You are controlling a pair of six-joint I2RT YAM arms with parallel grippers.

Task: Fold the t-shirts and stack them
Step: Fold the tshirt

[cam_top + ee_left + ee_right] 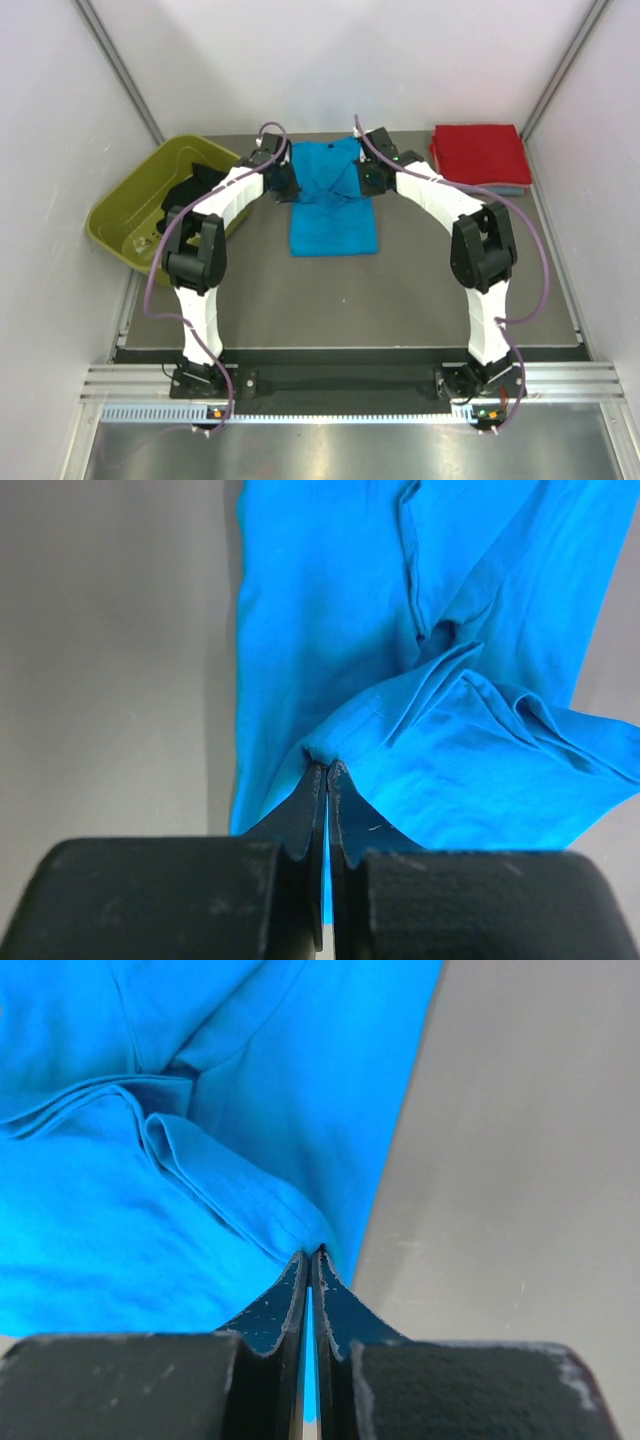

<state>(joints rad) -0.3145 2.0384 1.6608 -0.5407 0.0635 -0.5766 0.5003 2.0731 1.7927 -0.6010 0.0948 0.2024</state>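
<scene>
Folding looks midway — left gripper (327,768) and right gripper (310,1255) each clamp an edge of the turquoise t-shirt (333,225) spread between them; red t-shirt (478,152) lies folded right of the right gripper — stacking not yet done.

- I see bright, even light from above; the white walls (350,60) look washed out.
- My wrist views go a bit soft at the bottom edge.
- A soft shadow lies beside the shirt (330,630).

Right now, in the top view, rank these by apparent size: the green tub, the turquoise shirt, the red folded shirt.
1. green tub, largest, though partly hidden
2. turquoise shirt
3. red folded shirt, clearly smallest
</scene>
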